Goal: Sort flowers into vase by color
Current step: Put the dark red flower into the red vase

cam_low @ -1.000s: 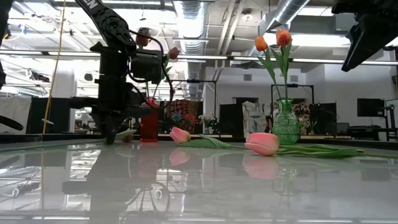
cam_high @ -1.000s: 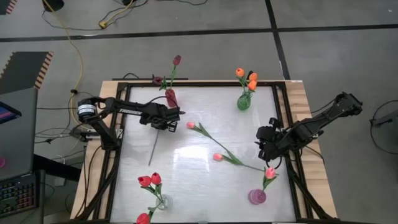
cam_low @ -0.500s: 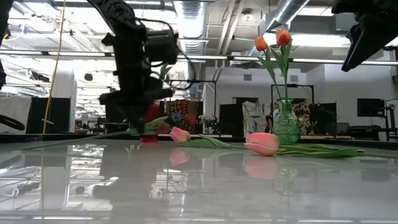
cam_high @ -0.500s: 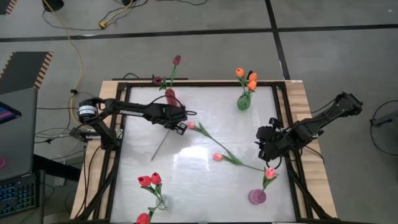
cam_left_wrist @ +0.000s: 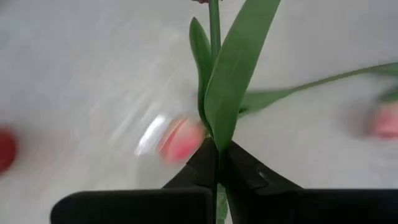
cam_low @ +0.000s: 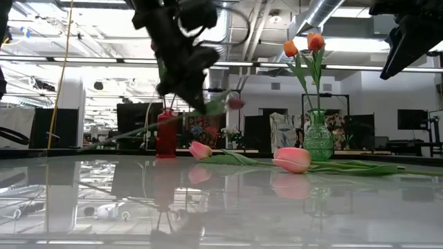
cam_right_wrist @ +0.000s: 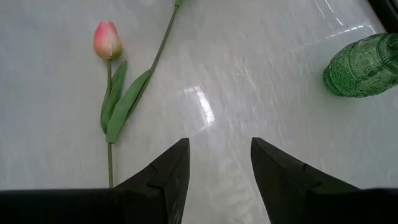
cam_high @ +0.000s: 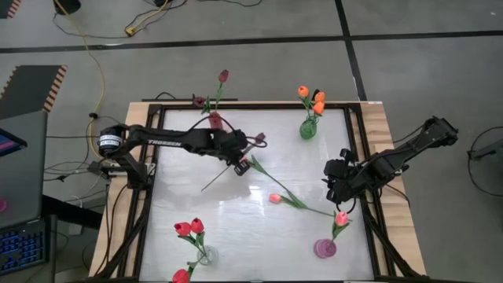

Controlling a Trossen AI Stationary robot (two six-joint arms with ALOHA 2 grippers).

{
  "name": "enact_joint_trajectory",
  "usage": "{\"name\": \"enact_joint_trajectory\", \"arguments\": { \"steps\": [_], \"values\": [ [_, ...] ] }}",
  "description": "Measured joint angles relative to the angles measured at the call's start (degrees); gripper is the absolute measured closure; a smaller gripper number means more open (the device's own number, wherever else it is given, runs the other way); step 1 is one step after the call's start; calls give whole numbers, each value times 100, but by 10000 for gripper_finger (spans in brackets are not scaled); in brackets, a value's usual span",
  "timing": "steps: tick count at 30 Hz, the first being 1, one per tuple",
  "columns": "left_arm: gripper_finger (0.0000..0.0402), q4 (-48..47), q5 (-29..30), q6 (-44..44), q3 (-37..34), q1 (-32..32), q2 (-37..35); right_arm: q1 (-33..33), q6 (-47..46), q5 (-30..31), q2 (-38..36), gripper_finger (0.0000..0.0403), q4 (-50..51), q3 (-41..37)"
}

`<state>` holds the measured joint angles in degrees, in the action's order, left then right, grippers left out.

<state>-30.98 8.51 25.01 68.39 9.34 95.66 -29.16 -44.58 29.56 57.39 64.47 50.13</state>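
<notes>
My left gripper [cam_high: 240, 161] is over the table's middle, shut on a dark maroon tulip [cam_high: 259, 141]. Its head [cam_low: 235, 104] is up in the air and its thin stem [cam_low: 118, 137] slants down behind. Directly under this gripper lies a pink tulip head [cam_left_wrist: 180, 140]. A second pink tulip [cam_high: 275, 199] lies flat on the table too, and the right wrist view shows it as well [cam_right_wrist: 107, 38]. My right gripper [cam_high: 336, 189] hovers open by the right edge, touching nothing [cam_right_wrist: 219, 165]. My left gripper pinches the maroon tulip between its two fingers at the leafy part of the stem [cam_left_wrist: 216, 149], below the head. The fingers come slanting down from above, and stem and leaves run on forward out of them. The tulip is lifted clear and tilted, head highest.
Four vases stand near the corners: a red one [cam_high: 214, 122] with maroon tulips, a green one [cam_high: 308, 128] with orange tulips, a clear one [cam_high: 203, 255] with red tulips, and a pink one [cam_high: 324, 248] with a pink tulip [cam_high: 342, 218]. White surface lies between them, with the two pink tulips on it.
My left gripper has moved toward the table's right and risen, staying shut on the maroon tulip. The tulip has come off the table and turned about: its stem, which pointed toward the near edge, now slants, and the head shows beyond the gripper.
</notes>
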Motion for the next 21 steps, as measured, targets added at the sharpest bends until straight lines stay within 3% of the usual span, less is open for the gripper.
{"name": "enact_joint_trajectory", "arguments": {
  "steps": [13,21],
  "values": [
    [401,1423,-941,-1647,1037,124,-7,1,-1,2,0,207,-2,0],
    [401,2416,-1361,-2344,1144,371,-9,0,-2,2,0,207,-22,0]
  ]
}}
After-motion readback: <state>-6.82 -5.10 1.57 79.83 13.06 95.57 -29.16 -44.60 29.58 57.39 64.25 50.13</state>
